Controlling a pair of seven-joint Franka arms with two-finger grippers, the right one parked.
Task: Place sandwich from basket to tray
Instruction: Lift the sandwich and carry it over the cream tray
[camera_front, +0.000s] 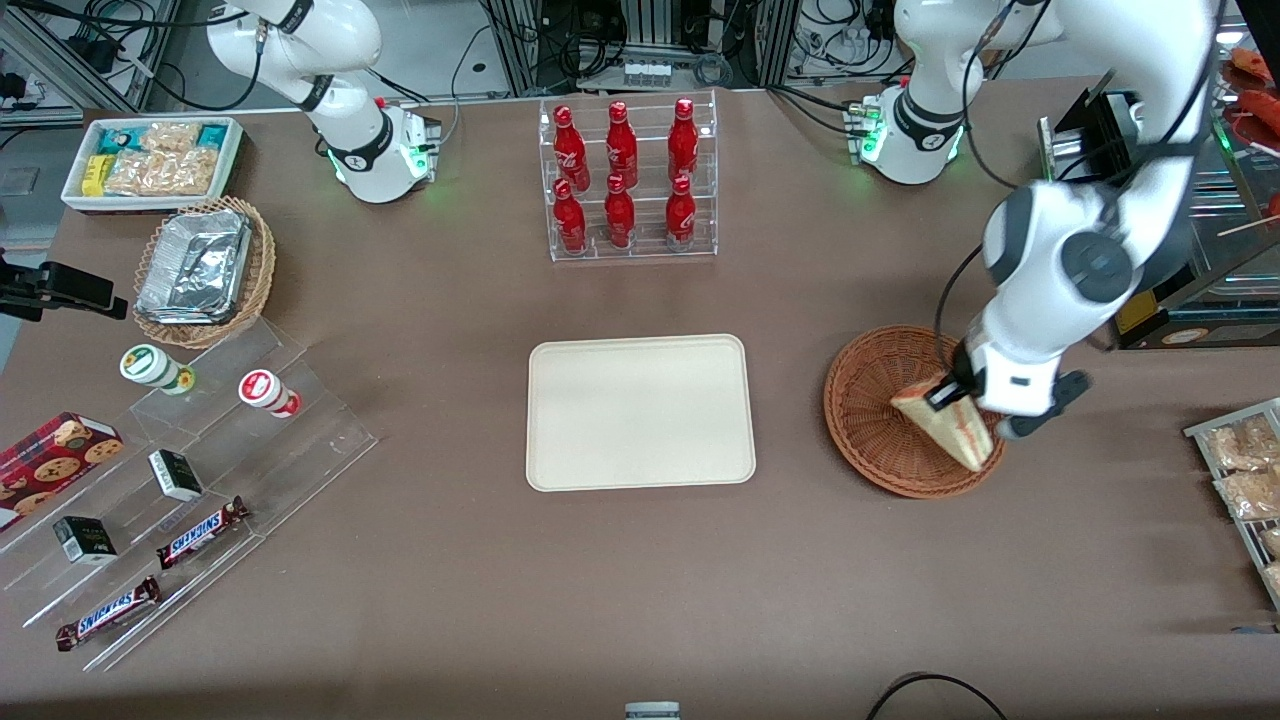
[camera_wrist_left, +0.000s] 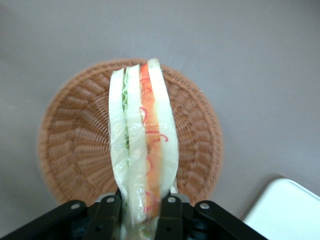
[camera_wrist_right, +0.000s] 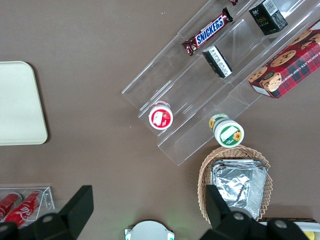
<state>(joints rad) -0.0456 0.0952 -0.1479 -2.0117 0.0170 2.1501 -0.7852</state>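
The claw (camera_wrist_left: 138, 206) is pinching the wrapped sandwich (camera_wrist_left: 143, 145) by one end and holding it up over the brown wicker basket (camera_front: 868, 420), with the cream tray (camera_front: 640, 412) waiting nearby on the counter. The sandwich looks light and squishy, and its clear wrap may be slippery. So I think a soft squeeze on the flat bread sides is best.

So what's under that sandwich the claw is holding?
The reddish-brown basket, seemingly empty, lies below the sandwich, which the gripper holds above it. The weave directly beneath the sandwich is hidden.
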